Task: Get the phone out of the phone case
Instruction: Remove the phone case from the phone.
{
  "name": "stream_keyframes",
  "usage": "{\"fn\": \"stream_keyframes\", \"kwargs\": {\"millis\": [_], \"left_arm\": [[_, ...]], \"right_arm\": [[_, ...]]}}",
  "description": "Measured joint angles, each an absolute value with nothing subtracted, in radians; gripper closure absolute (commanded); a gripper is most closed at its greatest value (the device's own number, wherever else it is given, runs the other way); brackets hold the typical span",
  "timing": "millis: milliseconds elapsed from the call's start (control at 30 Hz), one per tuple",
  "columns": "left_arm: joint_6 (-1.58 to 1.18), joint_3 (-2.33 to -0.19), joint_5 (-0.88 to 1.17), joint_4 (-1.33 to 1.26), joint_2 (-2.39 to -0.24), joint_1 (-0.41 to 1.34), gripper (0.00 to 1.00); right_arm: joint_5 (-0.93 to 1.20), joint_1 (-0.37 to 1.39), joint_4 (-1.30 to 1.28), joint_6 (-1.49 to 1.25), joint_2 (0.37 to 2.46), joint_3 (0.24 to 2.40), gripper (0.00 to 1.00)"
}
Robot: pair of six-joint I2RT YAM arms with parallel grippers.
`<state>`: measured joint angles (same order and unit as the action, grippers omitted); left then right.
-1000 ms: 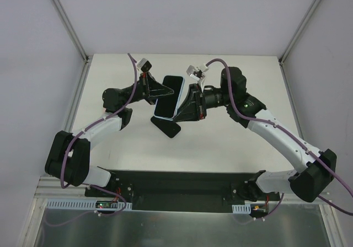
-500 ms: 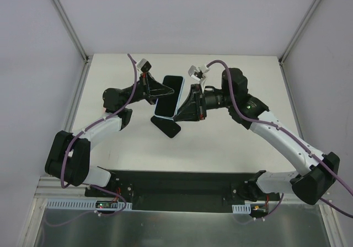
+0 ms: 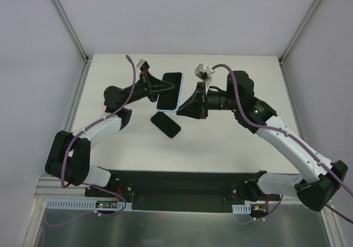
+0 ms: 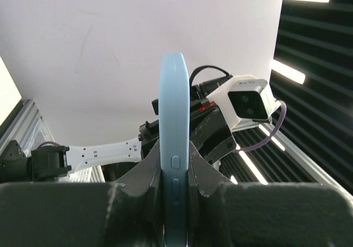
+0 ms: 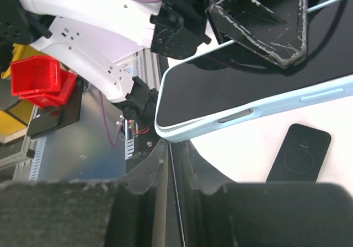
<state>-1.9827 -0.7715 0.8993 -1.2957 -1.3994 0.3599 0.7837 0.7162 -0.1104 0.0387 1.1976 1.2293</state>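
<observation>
Phone [image 3: 169, 91] aloft, clamped edgewise in left gripper [image 4: 175, 167]; right gripper [image 5: 175, 159] narrow beside it, hold unclear. Black accessory [image 3: 166, 124] flat on table [image 3: 231, 142], phone still in its light-blue case; taking it out remaining.

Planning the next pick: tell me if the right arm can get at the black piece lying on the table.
Probably yes: the black piece lies uncovered close by the right gripper, with nothing between them.

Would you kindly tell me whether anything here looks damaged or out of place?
Nothing is broken or spilled. The black accessory lies diagonal on the table, while the left fingers pinch the blue phone in mid-air; their surfaces look scuffed.
</observation>
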Motion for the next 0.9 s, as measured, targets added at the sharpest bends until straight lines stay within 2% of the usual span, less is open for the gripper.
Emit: {"fn": "stream_keyframes", "kwargs": {"millis": [400, 500, 533, 600, 633, 733, 900], "left_arm": [[-1.983, -0.770, 0.863, -1.244, -1.401, 0.347, 1.00], [-1.987, -0.770, 0.860, -1.244, -1.401, 0.348, 1.00], [-1.990, -0.770, 0.861, -1.244, -1.401, 0.348, 1.00], [-1.993, -0.770, 0.862, -1.245, -1.401, 0.348, 1.00], [-1.996, -0.770, 0.862, -1.245, -1.401, 0.350, 1.00], [-1.996, -0.770, 0.869, -1.246, -1.401, 0.361, 1.00], [-1.997, -0.770, 0.885, -1.252, -1.400, 0.372, 1.00]], "right_arm": [[0.654, 0.733, -0.033, -0.083, 1.168, 1.170, 0.97], [0.651, 0.733, -0.024, -0.118, 1.162, 1.166, 0.84], [0.654, 0.733, -0.022, -0.129, 1.163, 1.166, 0.76], [0.662, 0.731, -0.013, -0.149, 1.166, 1.165, 0.67], [0.668, 0.730, -0.006, -0.161, 1.169, 1.165, 0.60], [0.678, 0.729, 0.027, -0.191, 1.172, 1.157, 0.54], [0.698, 0.719, 0.074, -0.244, 1.172, 1.138, 0.56]]}}
